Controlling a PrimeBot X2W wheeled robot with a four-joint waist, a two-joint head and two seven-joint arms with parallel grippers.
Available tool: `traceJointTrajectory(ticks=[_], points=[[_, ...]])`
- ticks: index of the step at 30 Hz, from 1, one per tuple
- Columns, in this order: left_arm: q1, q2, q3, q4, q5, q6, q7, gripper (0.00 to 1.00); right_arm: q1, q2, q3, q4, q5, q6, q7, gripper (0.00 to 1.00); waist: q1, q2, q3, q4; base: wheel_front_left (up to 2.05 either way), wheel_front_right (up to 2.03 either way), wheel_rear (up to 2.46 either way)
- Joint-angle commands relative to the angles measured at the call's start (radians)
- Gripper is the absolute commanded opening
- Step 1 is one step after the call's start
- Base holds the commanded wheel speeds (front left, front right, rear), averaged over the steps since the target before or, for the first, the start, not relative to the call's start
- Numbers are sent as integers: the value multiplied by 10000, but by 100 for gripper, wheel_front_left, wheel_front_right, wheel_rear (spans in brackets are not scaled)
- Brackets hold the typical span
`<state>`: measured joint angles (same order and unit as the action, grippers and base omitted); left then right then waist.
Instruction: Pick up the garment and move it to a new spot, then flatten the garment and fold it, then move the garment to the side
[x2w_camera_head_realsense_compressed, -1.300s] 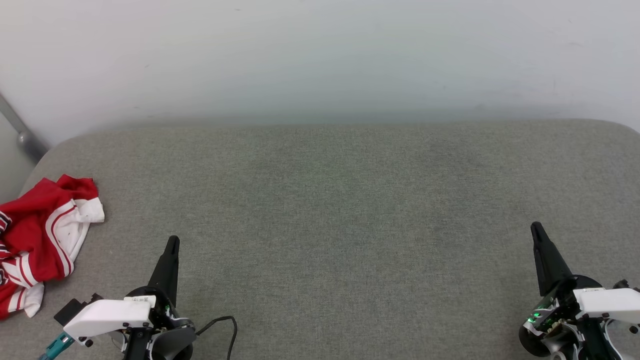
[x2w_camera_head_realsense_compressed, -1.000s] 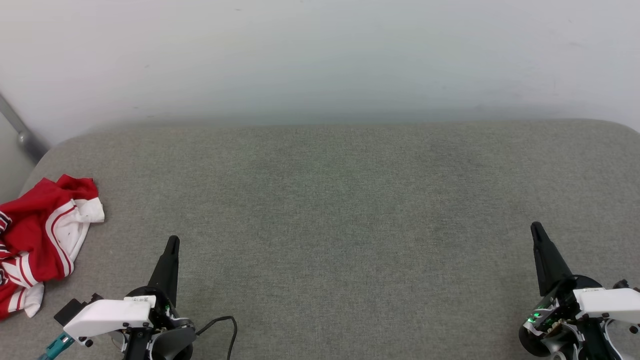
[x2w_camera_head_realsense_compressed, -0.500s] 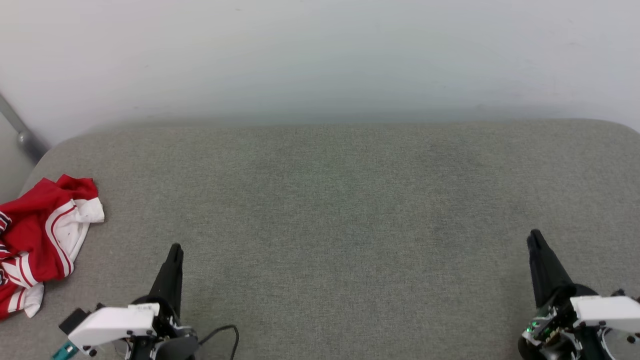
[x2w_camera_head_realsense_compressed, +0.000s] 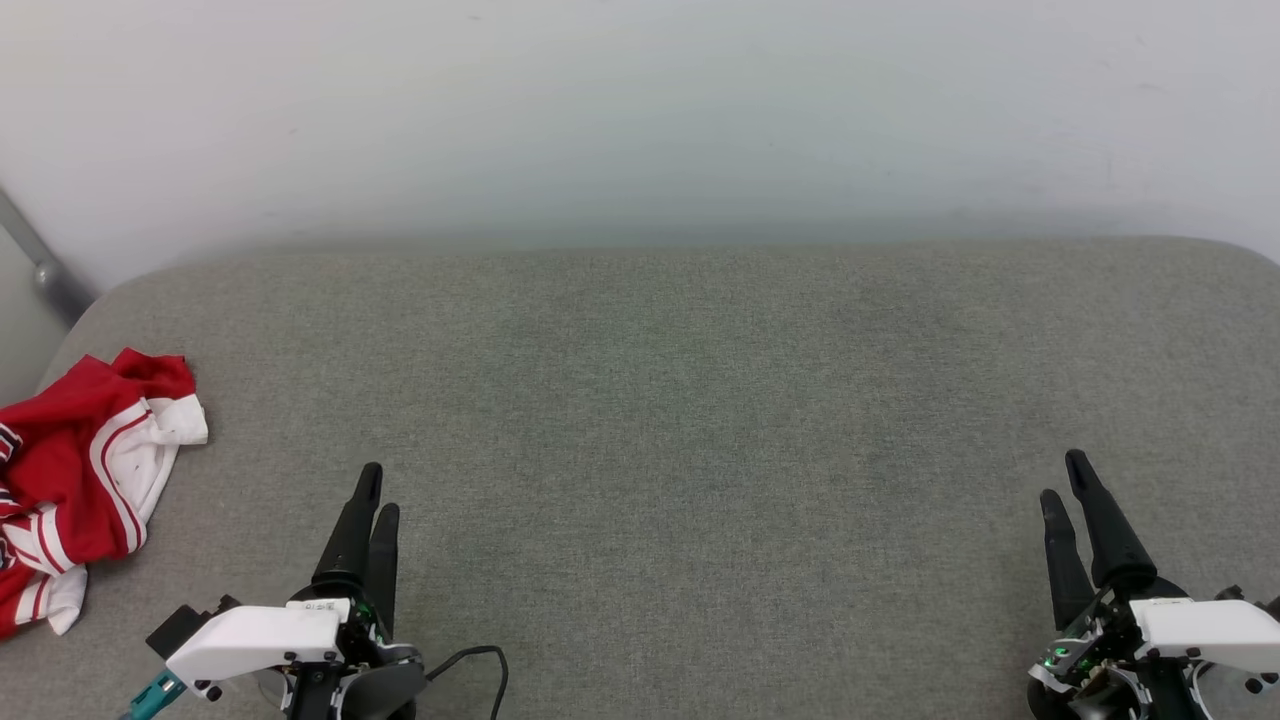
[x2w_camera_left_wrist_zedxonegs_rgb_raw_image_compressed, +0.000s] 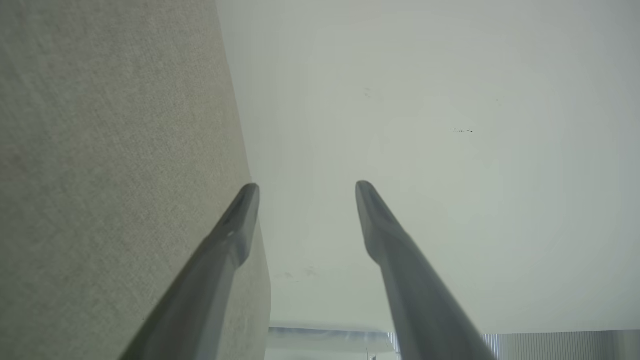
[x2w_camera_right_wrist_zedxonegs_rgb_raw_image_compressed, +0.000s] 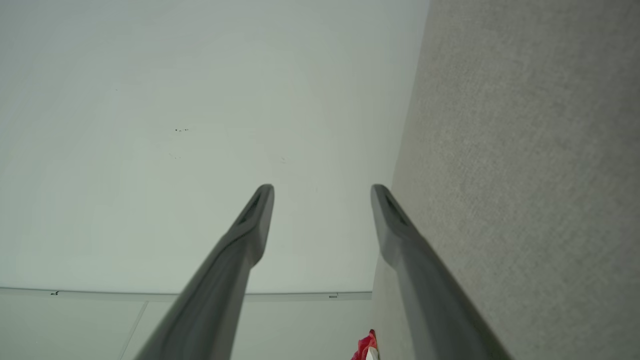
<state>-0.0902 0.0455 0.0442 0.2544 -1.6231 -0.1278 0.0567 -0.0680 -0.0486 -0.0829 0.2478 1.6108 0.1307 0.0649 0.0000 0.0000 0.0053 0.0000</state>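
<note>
Parted since a second ago: left gripper (x2w_camera_head_realsense_compressed: 379, 489), right gripper (x2w_camera_head_realsense_compressed: 1062, 475), both wide, empty. Untouched garment (x2w_camera_head_realsense_compressed: 70, 480) crumpled far left; pickup pending, leftward reach likely needed.

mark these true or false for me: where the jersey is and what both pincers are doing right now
1. The garment lies bunched at the left edge of the grey surface. True.
2. The left pincer grips the garment. False: it is open, apart from the garment, holding nothing.
3. The right pincer is open and holds nothing. True.
4. The garment is folded flat mid-surface. False: it is crumpled, not yet folded.
</note>
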Motion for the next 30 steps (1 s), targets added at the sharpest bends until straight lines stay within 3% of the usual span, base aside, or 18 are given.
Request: traceJointTrajectory(ticks=[1,13,30], points=[[-338,31,-92,-227,28,-6,-101,100,-289,-28,54,-232,-20,0,-91,100,0,0,2,2,0,0,0],[-522,80,-512,-518,1575,-11,-660,100,-458,-210,558,-362,-1191,0,-729,100,0,0,7,20,0,0,0],[-589,42,-808,-728,4973,-18,-1284,100,-535,-55,362,-519,-5522,0,-1361,100,0,0,-20,18,0,0,0]])
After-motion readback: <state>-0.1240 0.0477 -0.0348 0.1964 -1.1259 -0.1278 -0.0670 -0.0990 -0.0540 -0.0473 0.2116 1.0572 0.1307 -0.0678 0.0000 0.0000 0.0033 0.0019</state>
